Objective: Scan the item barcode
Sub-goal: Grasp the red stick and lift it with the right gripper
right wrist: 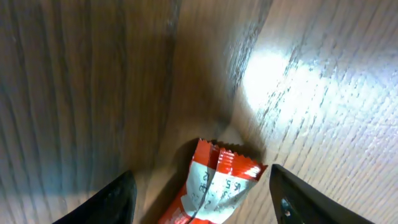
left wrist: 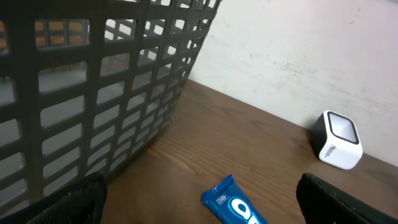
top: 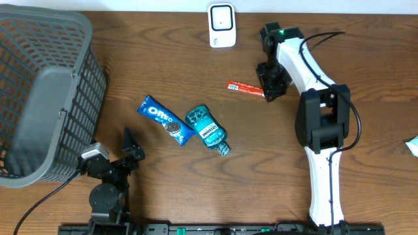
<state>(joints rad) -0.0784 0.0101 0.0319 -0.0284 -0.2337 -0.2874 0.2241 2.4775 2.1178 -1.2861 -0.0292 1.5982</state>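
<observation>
A red snack packet (top: 245,87) lies flat on the wooden table, right of centre at the back. My right gripper (top: 273,90) points down over its right end. In the right wrist view the crimped red and white end of the packet (right wrist: 214,186) lies between the two dark fingers (right wrist: 121,196), and the right gripper (right wrist: 205,198) is open, touching nothing. The white scanner (top: 222,25) stands at the back edge; it also shows in the left wrist view (left wrist: 337,140). My left gripper (top: 132,147) rests open at the front left.
A dark grey mesh basket (top: 39,91) fills the left side, close to the left arm (left wrist: 93,93). A blue Oreo packet (top: 164,120) and a teal mouthwash bottle (top: 206,128) lie mid-table. Something white (top: 413,145) sits at the right edge.
</observation>
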